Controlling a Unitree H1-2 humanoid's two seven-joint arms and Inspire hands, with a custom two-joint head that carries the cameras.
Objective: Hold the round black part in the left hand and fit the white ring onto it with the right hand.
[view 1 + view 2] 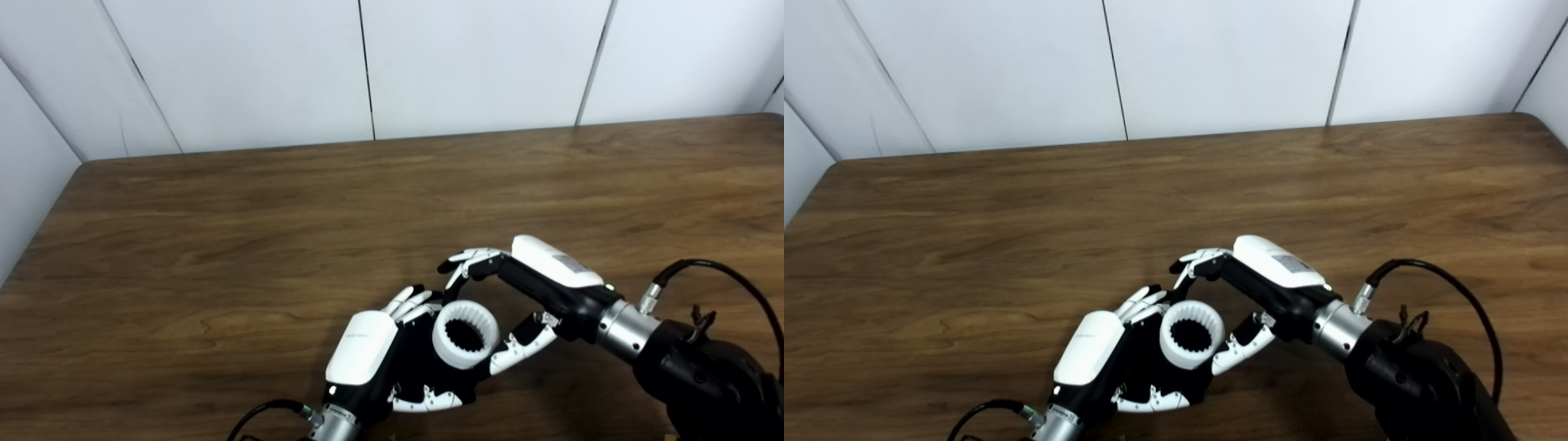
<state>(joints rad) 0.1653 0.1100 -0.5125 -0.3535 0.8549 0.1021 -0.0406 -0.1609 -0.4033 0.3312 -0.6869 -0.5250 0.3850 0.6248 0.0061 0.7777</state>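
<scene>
I cup the round black part (436, 361) in my left hand (392, 352), low over the brown wooden desk (245, 245) near its front edge, with my fingers (407, 301) curled up around its far side and my thumb lying along its near side. My right hand holds the white toothed plastic ring (465, 334) over that black part, its opening tilted up toward my head; whether it is fully seated or still being moved into place I cannot tell. To finish this well, I judge I should keep my left hand steady as a cradle and press evenly on the rim with my right, so the ring goes down square rather than cocking to one side. My right hand (520, 294) reaches in from the right, the back of it turned up and the wrist angled down toward the ring. Its fingers are spread fairly wide and arch over the far side of the ring while its thumb (520, 349) lies against the ring's right flank.
</scene>
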